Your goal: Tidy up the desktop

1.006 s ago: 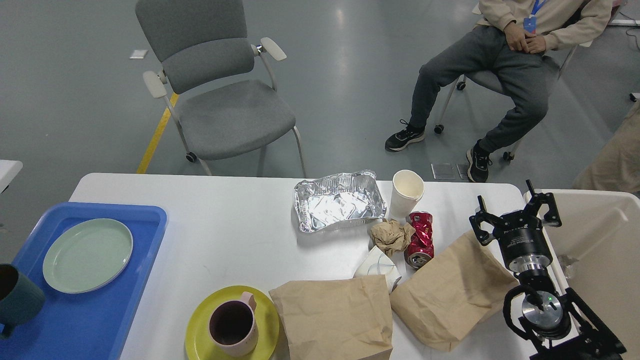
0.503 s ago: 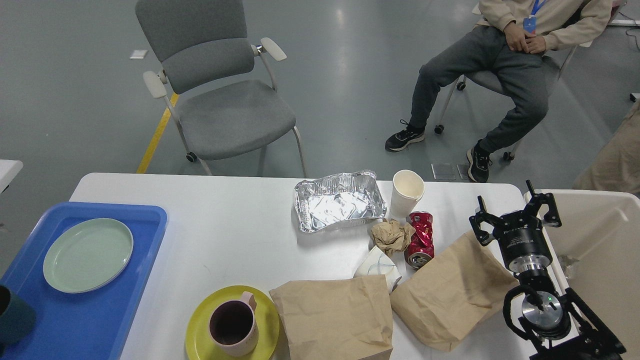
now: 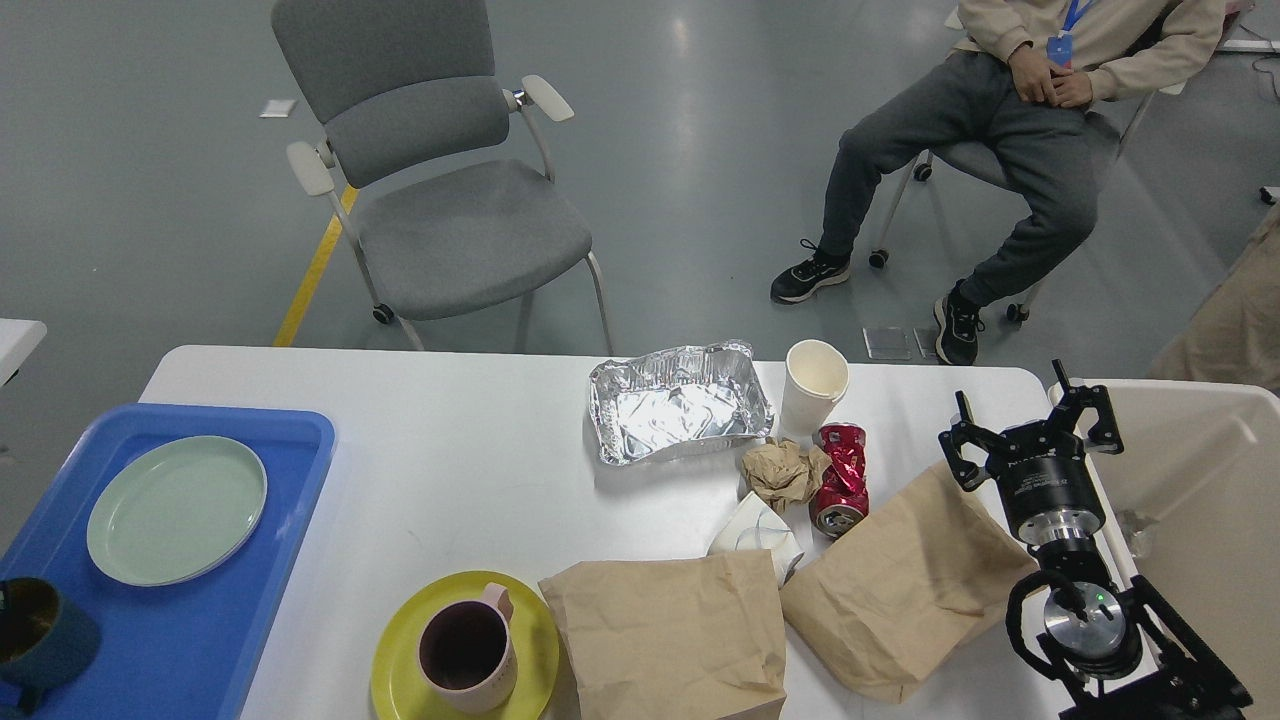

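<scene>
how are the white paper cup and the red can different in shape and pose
The white paper cup stands upright with its open mouth up; the red can lies on its side with its opening toward the camera. The cup keeps its smooth tapered shape, while the can is crushed and dented. The cup is plain off-white, the can shiny red. Both rest on the desktop, close together.

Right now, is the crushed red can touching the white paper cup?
Touching. The head view shows no white desktop between the red can and the paper cup behind it.
</scene>
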